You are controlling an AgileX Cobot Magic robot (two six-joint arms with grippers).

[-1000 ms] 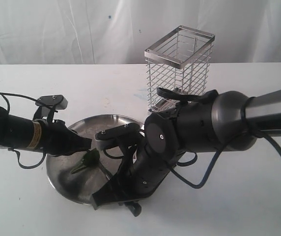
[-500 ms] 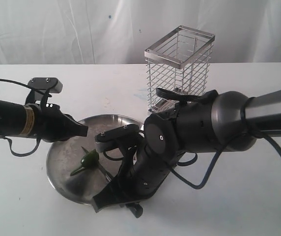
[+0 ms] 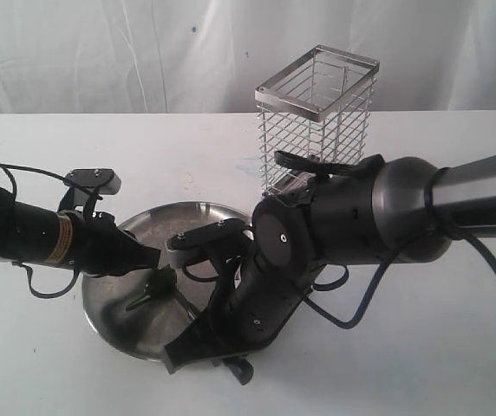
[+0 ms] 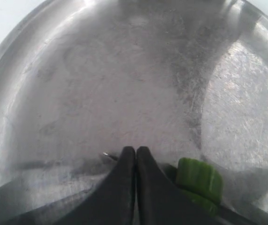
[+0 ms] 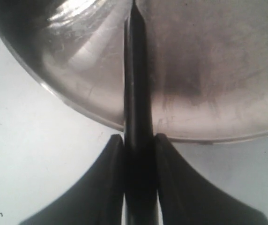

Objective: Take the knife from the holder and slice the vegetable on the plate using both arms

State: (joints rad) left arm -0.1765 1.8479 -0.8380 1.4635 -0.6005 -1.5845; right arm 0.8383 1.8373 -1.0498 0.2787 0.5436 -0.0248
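Note:
The green vegetable (image 3: 156, 282) lies on the left half of the steel plate (image 3: 101, 303), its stem pointing front-left. My left gripper (image 3: 150, 256) is shut, its tips low over the plate right beside the vegetable (image 4: 199, 180); the fingers (image 4: 124, 168) are pressed together with nothing seen between them. My right gripper (image 5: 138, 140) is shut on the knife (image 5: 135, 70) by its black handle, just outside the plate's front rim (image 5: 78, 105). The dark blade (image 3: 187, 303) reaches over the plate toward the vegetable. The wire holder (image 3: 317, 121) stands behind, without the knife.
The bulky right arm (image 3: 335, 234) covers the plate's right side and the holder's foot. White table (image 3: 421, 364) stretches around the plate, with a white curtain behind it. Left arm cables (image 3: 22, 169) loop at the left edge.
Half a second ago my left gripper was raised and drawn back off the vegetable; it has come down again to the vegetable's side. The right arm and knife have hardly moved.

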